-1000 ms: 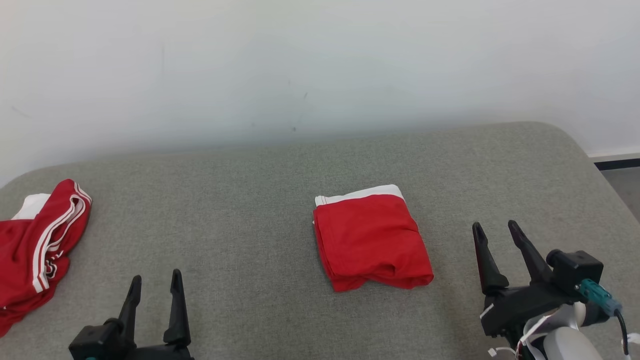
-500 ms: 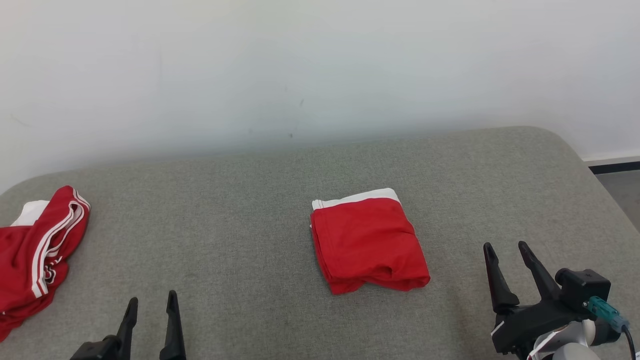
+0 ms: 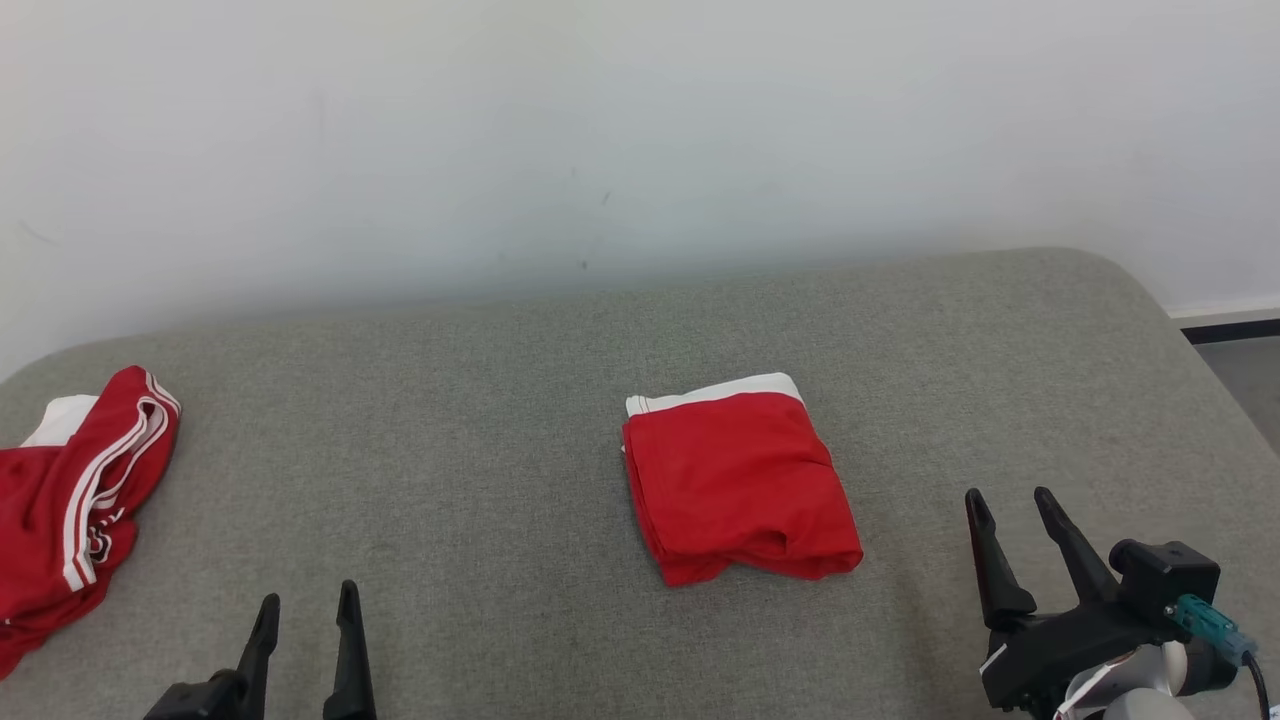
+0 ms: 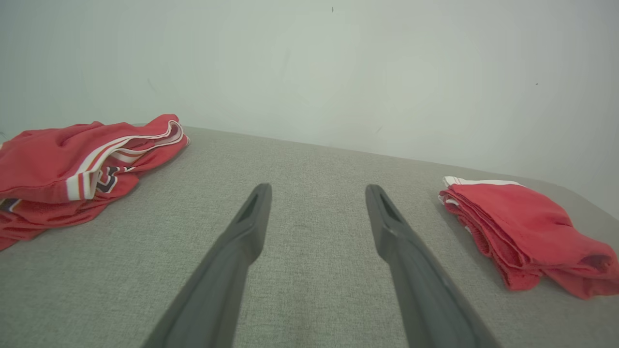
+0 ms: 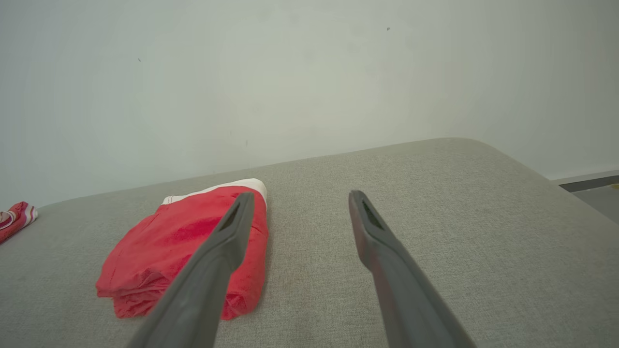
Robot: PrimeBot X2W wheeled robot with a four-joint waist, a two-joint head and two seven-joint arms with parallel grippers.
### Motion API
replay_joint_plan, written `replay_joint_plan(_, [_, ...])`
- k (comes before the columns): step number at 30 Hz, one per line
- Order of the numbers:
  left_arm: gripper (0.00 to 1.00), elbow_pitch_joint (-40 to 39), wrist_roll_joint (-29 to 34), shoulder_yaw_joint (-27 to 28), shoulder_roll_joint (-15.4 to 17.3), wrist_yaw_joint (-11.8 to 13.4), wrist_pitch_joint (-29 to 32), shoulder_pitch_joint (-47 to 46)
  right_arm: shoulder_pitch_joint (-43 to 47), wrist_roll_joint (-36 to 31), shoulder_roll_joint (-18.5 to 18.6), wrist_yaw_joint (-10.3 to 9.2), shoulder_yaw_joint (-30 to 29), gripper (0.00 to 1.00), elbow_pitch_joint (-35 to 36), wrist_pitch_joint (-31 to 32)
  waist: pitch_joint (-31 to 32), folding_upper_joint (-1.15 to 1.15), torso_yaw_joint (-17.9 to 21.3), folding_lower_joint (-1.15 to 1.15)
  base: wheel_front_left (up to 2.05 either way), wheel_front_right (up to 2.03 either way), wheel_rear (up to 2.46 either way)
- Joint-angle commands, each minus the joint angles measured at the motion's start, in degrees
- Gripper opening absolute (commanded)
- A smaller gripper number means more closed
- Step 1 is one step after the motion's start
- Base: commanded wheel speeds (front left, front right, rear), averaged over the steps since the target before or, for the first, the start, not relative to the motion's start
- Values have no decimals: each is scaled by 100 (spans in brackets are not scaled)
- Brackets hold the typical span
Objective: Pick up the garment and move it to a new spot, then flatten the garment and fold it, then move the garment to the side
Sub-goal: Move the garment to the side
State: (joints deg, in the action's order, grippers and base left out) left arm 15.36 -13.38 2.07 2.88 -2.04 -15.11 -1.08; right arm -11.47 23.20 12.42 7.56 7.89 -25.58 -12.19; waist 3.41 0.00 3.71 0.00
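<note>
Scanning from your left, you meet a crumpled striped garment at the edge of the grey cushion; two red garments in all, two grippers; your left gripper hangs empty, fingers parted; the folded red garment lies flat between both grippers, touching neither; your right gripper gapes empty too.

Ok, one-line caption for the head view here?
Folded red garment on the grey surface, open left pincer and right pincer flanking it; striped red clothes crumpled far left.
</note>
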Motion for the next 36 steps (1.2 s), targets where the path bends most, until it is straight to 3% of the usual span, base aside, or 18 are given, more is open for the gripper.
replay_joint_plan(1, [100,-23,18,-21,1,10,-6,35,45,46,19,-15,42,100,9,17,-15,0,-10,0,0,0,0])
replay_joint_plan(6, [100,-59,59,-83,1,-15,-6,8,-190,124,89,-15,194,100,31,252,-93,0,-76,0,0,0,0])
replay_joint_plan(11, [100,-84,59,-175,2,-17,-6,-87,-554,505,142,-15,323,100,-129,920,-209,0,-246,0,0,0,0])
replay_joint_plan(17, [100,-160,27,-327,3,4,-6,-276,-1637,1105,207,-15,328,100,-778,2336,-616,0,-697,0,0,0,0])
replay_joint_plan(24, [100,-147,30,-448,1,-72,-6,-421,-2465,753,151,-14,145,100,-1971,3470,-956,0,-1195,0,0,0,0])
replay_joint_plan(36, [100,-196,-59,-503,1,-116,-6,-543,-2652,52,4,-15,-196,100,-3020,3845,-1188,0,-1503,0,0,0,0])
